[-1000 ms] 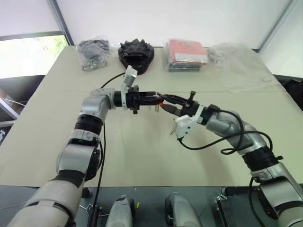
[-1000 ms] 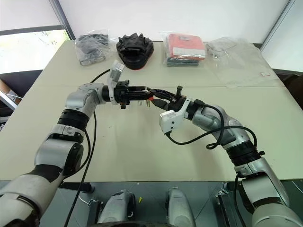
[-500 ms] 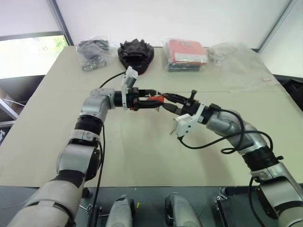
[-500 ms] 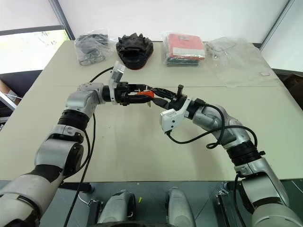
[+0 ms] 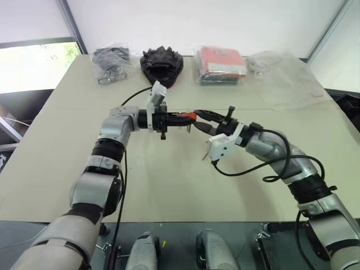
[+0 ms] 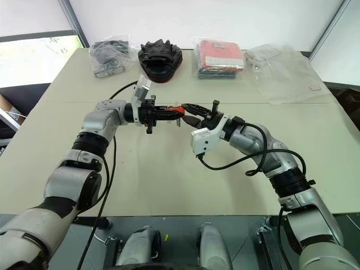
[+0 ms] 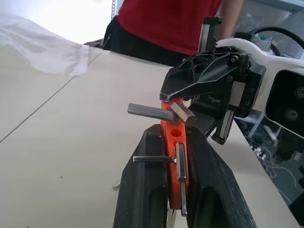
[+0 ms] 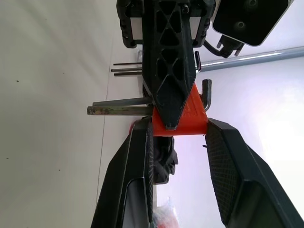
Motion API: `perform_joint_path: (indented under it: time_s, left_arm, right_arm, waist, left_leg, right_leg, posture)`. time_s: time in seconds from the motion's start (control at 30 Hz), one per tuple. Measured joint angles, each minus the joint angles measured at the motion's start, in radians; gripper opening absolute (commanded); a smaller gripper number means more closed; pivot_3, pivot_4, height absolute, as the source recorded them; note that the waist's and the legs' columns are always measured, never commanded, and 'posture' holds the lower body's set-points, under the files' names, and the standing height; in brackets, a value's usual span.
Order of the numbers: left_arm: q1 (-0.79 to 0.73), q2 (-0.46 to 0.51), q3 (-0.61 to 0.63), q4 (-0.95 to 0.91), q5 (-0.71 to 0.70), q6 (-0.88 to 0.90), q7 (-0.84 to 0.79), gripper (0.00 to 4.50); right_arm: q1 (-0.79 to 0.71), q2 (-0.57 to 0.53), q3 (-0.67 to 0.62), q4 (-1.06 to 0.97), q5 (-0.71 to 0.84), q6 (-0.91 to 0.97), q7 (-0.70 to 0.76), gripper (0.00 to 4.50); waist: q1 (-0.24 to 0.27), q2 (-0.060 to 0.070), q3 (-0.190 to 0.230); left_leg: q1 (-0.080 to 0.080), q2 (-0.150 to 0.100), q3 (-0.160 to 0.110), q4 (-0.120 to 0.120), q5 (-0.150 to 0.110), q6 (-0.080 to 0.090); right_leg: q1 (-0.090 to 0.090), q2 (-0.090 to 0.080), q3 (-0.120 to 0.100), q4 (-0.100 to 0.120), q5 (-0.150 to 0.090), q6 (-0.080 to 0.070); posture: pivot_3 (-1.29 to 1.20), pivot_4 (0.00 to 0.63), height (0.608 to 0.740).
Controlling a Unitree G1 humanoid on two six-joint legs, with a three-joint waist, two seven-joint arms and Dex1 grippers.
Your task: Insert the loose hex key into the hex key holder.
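My left gripper point(image 7: 176, 190) clamps the hex key holder point(image 7: 172, 156) in mid-air, right gripper point(image 8: 178, 156) parted around it; loose hex key point(image 7: 154, 113) sits at its slot (release slowly, judging seating first).

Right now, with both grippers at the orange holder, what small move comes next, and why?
Probably ease the right gripper back off the hex key holder: the left gripper is shut on it, and the right fingers stand apart either side.
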Motion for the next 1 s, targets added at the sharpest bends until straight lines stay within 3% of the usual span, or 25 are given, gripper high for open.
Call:
perform_joint_path:
  time_s: [0.13,0.37,0.47,0.53,0.67,0.8,0.9,1.0]
  left_arm:
    - [0.001,-0.002,0.001,0.001,0.000,0.000,0.022,0.00]
    - [0.018,0.021,-0.001,-0.004,0.017,-0.030,0.025,0.00]
    - [0.042,0.071,-0.001,-0.008,0.040,-0.071,0.024,0.00]
    - [0.059,0.089,-0.001,-0.034,0.044,-0.086,0.024,0.00]
    - [0.138,0.111,-0.001,-0.183,0.039,-0.087,0.033,0.00]
    - [0.277,0.131,0.000,-0.404,0.015,-0.030,0.080,0.00]
    - [0.332,0.124,0.003,-0.503,-0.005,0.022,0.137,0.00]
    - [0.361,0.101,0.008,-0.581,-0.034,0.053,0.205,0.00]
  right_arm:
    - [0.012,0.000,0.000,-0.036,0.018,-0.013,0.013,4.47]
    - [0.090,-0.055,-0.016,-0.078,-0.004,-0.005,0.039,4.47]
    - [0.181,-0.081,-0.079,-0.131,0.085,0.100,0.097,4.47]
    - [0.221,-0.059,-0.136,-0.203,0.195,0.292,0.161,4.47]
    - [0.181,0.105,-0.255,-0.442,0.473,1.061,0.233,4.47]
    - [0.003,0.256,-0.324,-0.580,0.601,1.820,0.187,4.47]
    - [-0.089,0.332,-0.352,-0.597,0.632,2.119,0.142,4.47]
    - [-0.105,0.403,-0.388,-0.556,0.657,2.223,0.079,4.47]
  waist:
    - [0.000,0.000,0.000]
    - [0.002,0.000,0.000]
    - [0.002,0.000,0.000]
    - [0.000,0.000,0.000]
    - [0.000,0.000,0.000]
    - [0.002,0.002,-0.001]
    - [0.012,0.002,-0.001]
    - [0.022,0.002,-0.001]
  left_leg:
    - [0.000,0.000,0.000,0.000,0.000,0.000]
    - [0.000,0.000,0.000,0.000,0.000,0.000]
    - [0.000,0.000,0.000,0.000,0.000,0.000]
    - [0.000,0.000,0.000,0.001,0.000,0.000]
    - [0.001,0.001,-0.002,0.001,0.000,0.000]
    - [0.001,0.001,-0.004,0.001,0.000,0.000]
    - [0.000,0.001,-0.004,0.001,0.000,0.000]
    - [0.000,0.000,-0.004,0.001,0.000,0.000]
  right_leg:
    - [0.000,0.000,0.000,0.000,0.000,0.000]
    - [0.000,0.000,0.000,0.000,0.000,0.000]
    - [0.000,0.000,0.000,0.000,0.000,0.000]
    - [0.000,0.000,0.000,0.001,0.000,0.000]
    - [0.000,0.000,-0.001,0.004,0.000,-0.001]
    - [0.000,0.000,-0.001,0.005,0.001,-0.002]
    - [0.000,0.000,-0.002,0.004,0.001,-0.002]
    - [0.001,0.000,-0.001,0.002,0.001,-0.002]
  posture:
    - [0.00,0.150,0.739]
    - [0.00,0.150,0.739]
    - [0.00,0.150,0.739]
    - [0.00,0.150,0.739]
    - [0.00,0.150,0.739]
    - [0.00,0.150,0.739]
    - [0.00,0.150,0.739]
    - [0.00,0.150,0.739]
